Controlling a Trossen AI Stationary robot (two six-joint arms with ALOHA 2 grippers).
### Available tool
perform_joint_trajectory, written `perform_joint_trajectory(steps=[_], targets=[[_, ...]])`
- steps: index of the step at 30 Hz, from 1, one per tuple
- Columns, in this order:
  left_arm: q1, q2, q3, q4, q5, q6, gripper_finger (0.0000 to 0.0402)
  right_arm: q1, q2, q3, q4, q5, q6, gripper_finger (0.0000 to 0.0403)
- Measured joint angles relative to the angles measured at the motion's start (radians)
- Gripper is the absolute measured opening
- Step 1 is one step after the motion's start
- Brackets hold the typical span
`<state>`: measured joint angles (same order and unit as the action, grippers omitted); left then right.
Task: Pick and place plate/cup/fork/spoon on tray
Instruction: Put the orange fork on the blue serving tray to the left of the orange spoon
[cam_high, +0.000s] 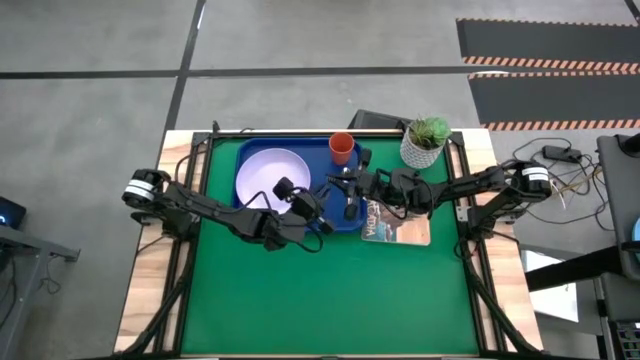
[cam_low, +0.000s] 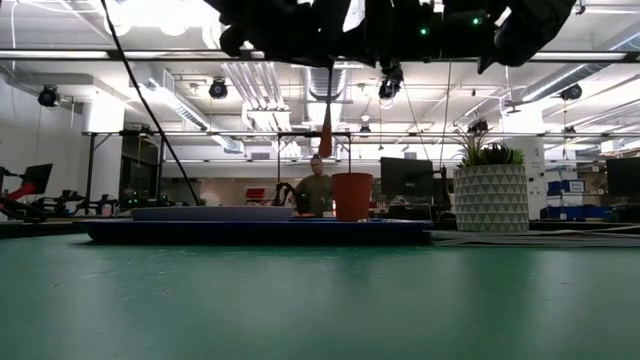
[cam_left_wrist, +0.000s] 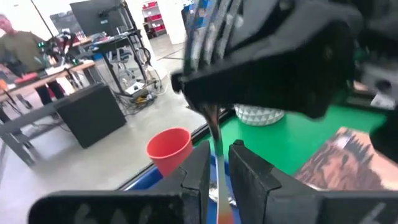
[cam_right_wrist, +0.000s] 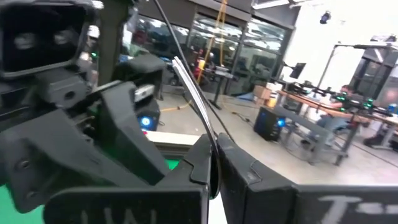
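Watching from the left of the high view: the left arm reaches in from the table's left edge toward the centre. First comes the large blue rectangular plastic tray (cam_high: 246, 150), sitting in the upper middle of the green mat (cam_high: 330, 290). On its left half lies the round, pale lavender-white flat plate (cam_high: 270, 172).

Just right of the plate, the left gripper (cam_high: 322, 215) is over the tray's lower right part. In the left wrist view its dark fingers (cam_left_wrist: 200, 171) stand close on either side of a slim utensil with a silver metal shaft and an orange handle (cam_left_wrist: 219, 182). I cannot tell whether they actually press on it, nor whether it is the fork or the spoon.

In the low view that utensil (cam_low: 326, 135) hangs upright above the tray (cam_low: 250, 232), handle down, well clear of it. Just right of it, the small orange-red plastic cup (cam_low: 352, 196) stands on the tray, in its upper right corner in the high view.

The right gripper (cam_high: 345, 188) meets the left one here, clenched on the thin metal shaft (cam_right_wrist: 194, 96).

Further right lie a small printed booklet (cam_high: 398, 225) and a white pot with a green plant (cam_high: 425, 143), and the right arm runs off to the table's right edge.
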<state>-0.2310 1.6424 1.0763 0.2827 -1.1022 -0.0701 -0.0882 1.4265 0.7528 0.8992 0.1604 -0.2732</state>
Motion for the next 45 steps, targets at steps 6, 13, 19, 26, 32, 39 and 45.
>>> perform_joint_trajectory(steps=[6,13,19,26,32,39,45], targets=[[0.001,-0.001,-0.004,-0.031,0.002,0.039,0.0041,-0.007,-0.041,0.0,-0.089,0.008,-0.038,0.0008],[0.003,-0.001,-0.005,-0.033,0.005,0.06,0.0089,-0.03,-0.148,-0.019,-0.222,0.033,-0.049,0.0008],[0.018,0.019,-0.038,0.087,0.068,0.052,0.0136,-0.066,-0.182,-0.107,-0.054,-0.031,0.054,0.0008],[0.06,0.09,-0.067,0.342,0.134,0.066,0.0141,-0.081,-0.137,-0.153,0.121,-0.037,0.167,0.0008],[0.101,0.123,-0.049,0.475,0.182,0.133,0.0141,-0.081,-0.13,-0.151,0.131,-0.082,0.151,0.0008],[0.142,0.123,-0.035,0.525,0.283,0.132,0.0141,-0.081,-0.13,-0.151,0.139,-0.082,0.151,0.0008],[0.155,0.123,-0.031,0.527,0.287,0.131,0.014,-0.081,-0.13,-0.151,0.139,-0.081,0.151,0.0008]])
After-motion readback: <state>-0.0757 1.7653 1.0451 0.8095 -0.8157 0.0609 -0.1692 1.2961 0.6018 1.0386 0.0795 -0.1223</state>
